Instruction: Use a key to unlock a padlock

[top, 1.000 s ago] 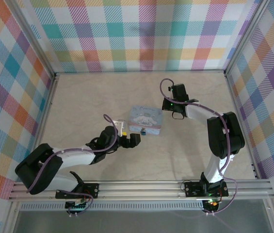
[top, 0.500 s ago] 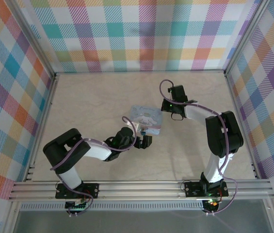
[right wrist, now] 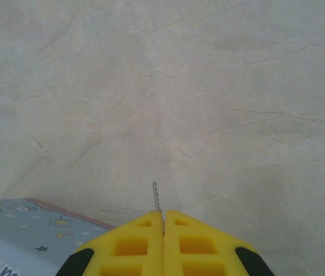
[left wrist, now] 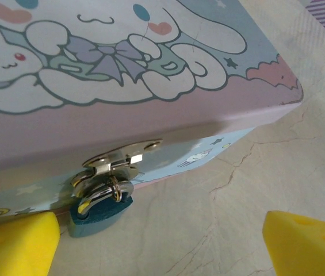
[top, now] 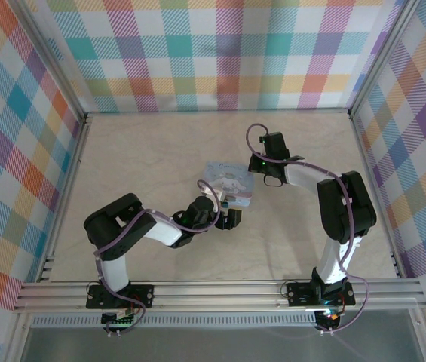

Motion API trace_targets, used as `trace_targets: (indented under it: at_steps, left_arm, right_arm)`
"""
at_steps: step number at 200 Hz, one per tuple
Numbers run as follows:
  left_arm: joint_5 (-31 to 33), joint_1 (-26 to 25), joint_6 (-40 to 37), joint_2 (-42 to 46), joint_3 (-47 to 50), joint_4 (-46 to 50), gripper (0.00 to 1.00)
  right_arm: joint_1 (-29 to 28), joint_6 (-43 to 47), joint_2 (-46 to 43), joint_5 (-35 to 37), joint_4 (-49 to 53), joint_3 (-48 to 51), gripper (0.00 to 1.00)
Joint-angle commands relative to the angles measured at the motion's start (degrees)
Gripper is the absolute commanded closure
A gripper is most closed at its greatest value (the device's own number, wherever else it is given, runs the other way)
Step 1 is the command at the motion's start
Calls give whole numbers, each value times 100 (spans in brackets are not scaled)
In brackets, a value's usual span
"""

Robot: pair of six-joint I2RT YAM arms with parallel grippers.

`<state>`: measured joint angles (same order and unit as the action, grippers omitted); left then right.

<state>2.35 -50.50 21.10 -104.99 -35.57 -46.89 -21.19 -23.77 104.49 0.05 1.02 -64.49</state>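
One tin (left wrist: 150, 69) is placed near the middle of one table (top: 122, 166). Two grippers are counted. The left gripper (left wrist: 159, 247) is spread wide, with one padlock (left wrist: 100, 215) hung on the tin's clasp between its fingers. The right gripper (right wrist: 163, 230) is clenched on one key (right wrist: 156, 196).

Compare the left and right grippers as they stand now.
The left gripper is open wide; the right gripper is shut. The left holds nothing, its fingers on either side of the padlock hanging on the tin; the right pinches the key, blade pointing out. Both have yellow fingers.
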Motion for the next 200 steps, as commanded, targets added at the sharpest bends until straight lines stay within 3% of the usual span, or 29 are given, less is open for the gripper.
trace_targets:
  at_steps: [1,51,83,126,200]
  left_arm:
    - [-644,-51,148,-195,-196,-631,9]
    - [-1258,191,475,-210,-77,-1235,13]
    - [-1676,322,574,-172,-47,-1348,24]
    - [-1501,359,661,-186,98,-1418,24]
    - [-1880,380,1049,-527,-29,-1687,30]
  right_arm:
    - [-148,-93,131,-156,57,-46,100]
    - [-157,-91,27,-124,31,30,100]
    - [-166,-100,28,-129,21,19,100]
    - [-174,-110,37,-146,3,24,100]
    - [-218,-121,1,-133,12,33,100]
